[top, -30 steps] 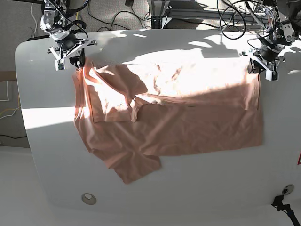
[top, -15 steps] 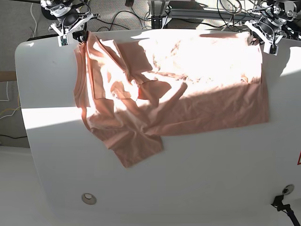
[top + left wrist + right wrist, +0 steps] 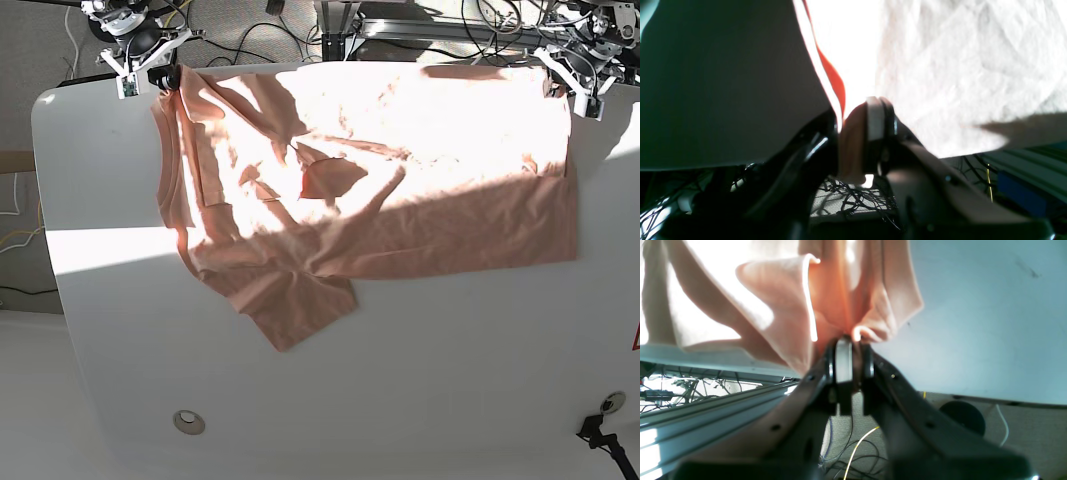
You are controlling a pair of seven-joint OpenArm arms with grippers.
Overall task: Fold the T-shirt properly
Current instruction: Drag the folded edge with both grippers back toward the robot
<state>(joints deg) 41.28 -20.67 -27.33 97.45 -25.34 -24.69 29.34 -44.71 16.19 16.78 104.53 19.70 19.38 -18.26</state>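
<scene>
base view: the t-shirt [image 3: 380, 200] lies spread across the far half of the white table [image 3: 420, 400], one sleeve pointing toward the near left. the right gripper [image 3: 150, 75] pinches its far left corner, and the left gripper [image 3: 572, 88] pinches its far right corner, both at the table's far edge.

left wrist view: the jaws are closed on a fold of peach cloth, sunlit fabric beyond.

right wrist view: the jaws are clamped tight on bunched cloth hanging in folds.
</scene>
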